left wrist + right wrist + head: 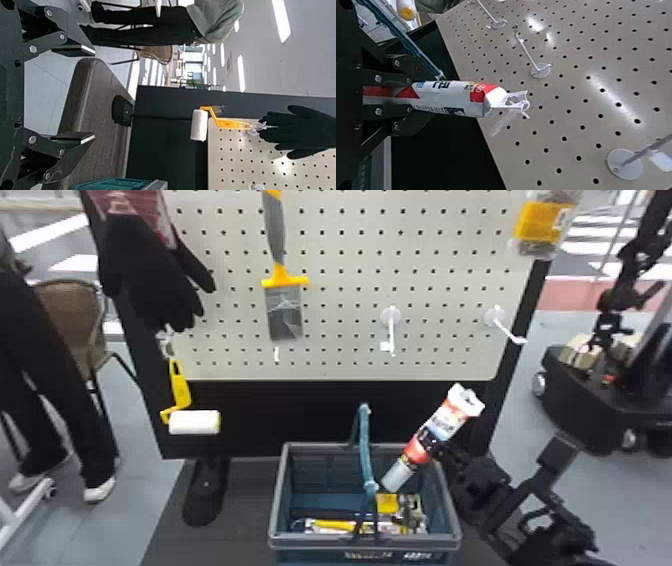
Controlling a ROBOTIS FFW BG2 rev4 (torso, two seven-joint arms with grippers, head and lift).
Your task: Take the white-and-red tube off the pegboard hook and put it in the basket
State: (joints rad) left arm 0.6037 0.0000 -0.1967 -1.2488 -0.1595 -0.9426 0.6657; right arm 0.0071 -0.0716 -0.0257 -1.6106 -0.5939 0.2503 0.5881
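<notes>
My right tool [410, 95] grips the white-and-red tube [444, 424], tilted over the right side of the basket [312, 556]. Lowered at this slant, it might snag the raised handle [366, 445] or prop on the rim [320, 541].

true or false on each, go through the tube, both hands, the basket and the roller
1. The right hand holds the white-and-red tube. True.
2. The tube hangs on a pegboard hook. False: it is tilted, gripped in the right hand.
3. The left hand has its fingers apart with nothing between them. True.
4. The basket is empty. False: packaged items lie inside.
5. The yellow-handled roller has a white sleeve. True.
</notes>
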